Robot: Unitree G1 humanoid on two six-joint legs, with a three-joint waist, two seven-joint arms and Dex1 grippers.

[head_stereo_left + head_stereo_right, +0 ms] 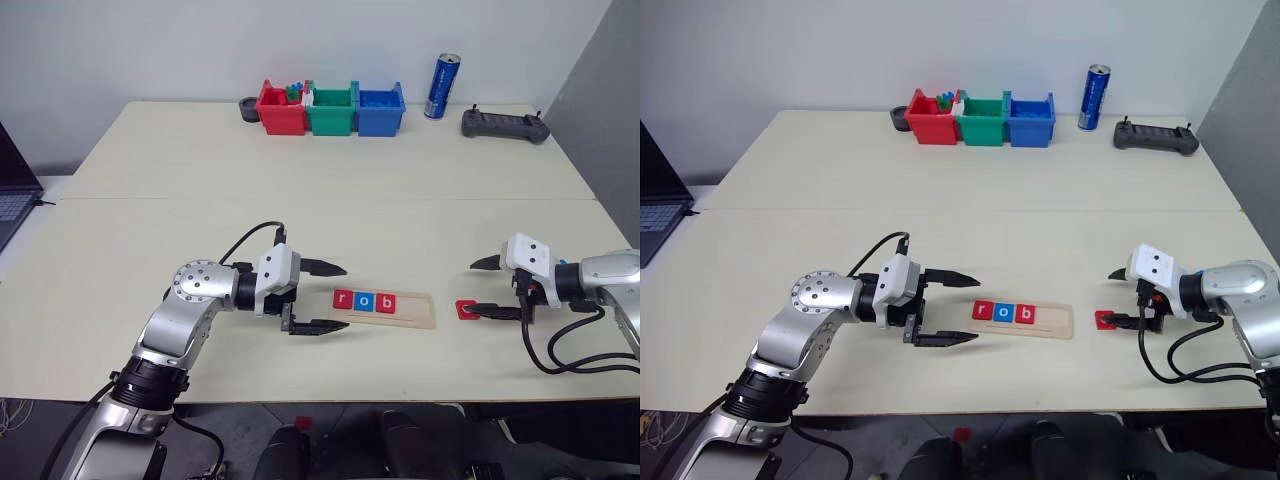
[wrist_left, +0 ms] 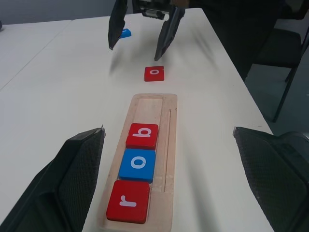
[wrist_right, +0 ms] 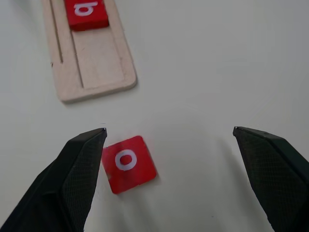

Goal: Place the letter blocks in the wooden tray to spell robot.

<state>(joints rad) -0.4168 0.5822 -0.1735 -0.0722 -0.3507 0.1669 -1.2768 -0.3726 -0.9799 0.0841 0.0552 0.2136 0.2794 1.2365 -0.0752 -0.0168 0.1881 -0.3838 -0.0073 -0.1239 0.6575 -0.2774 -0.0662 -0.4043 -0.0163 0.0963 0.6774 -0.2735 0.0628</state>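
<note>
Table (image 1: pixel 330 170) with bins (image 1: pixel 332 108), can (image 1: pixel 441 86).

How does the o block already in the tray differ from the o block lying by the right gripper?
The blue o block sits in the wooden tray between the r block and b block; the red o block lies loose on the table, past the tray's empty end, below the tip of one of the open right gripper's fingers. Both are flat squares with a white o.

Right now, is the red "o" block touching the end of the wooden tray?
Apart. In the right wrist view, bare table separates the red "o" block from the rounded end of the wooden tray; the left wrist view shows the same gap.
</note>
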